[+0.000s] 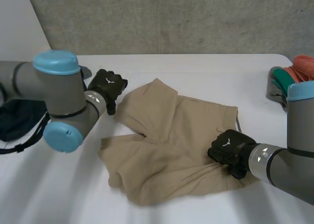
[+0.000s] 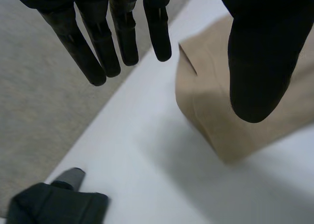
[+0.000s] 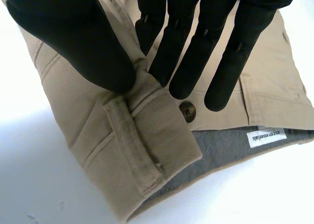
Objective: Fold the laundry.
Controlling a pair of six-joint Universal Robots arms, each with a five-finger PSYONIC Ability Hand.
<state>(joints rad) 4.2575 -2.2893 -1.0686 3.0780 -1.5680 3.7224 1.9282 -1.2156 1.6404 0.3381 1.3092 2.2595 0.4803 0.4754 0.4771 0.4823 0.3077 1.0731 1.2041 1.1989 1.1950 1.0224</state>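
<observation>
- While the tan shorts (image 1: pixel 171 145) lie rumpled at the middle of the white table (image 1: pixel 216 71), the left hand (image 1: pixel 107 86) hovers at their ten o'clock corner. Its fingers (image 2: pixel 98 42) are straight and spread, and it holds nothing.
- A folded leg end of the shorts lies under that hand's thumb, flat on the table.
- The right hand (image 1: pixel 228 148) is on the waistband at the shorts' four o'clock side, pinching a ridge of cloth between thumb and straight fingers.
- A brown button (image 3: pixel 187 111) sits just past its fingertips, with a white label (image 3: pixel 267 136) near it on grey lining.
- A dark garment (image 1: pixel 14 121) lies at the table's nine o'clock edge, and a stack of coloured cloths (image 1: pixel 294 74) at two o'clock, both well apart from the shorts.
</observation>
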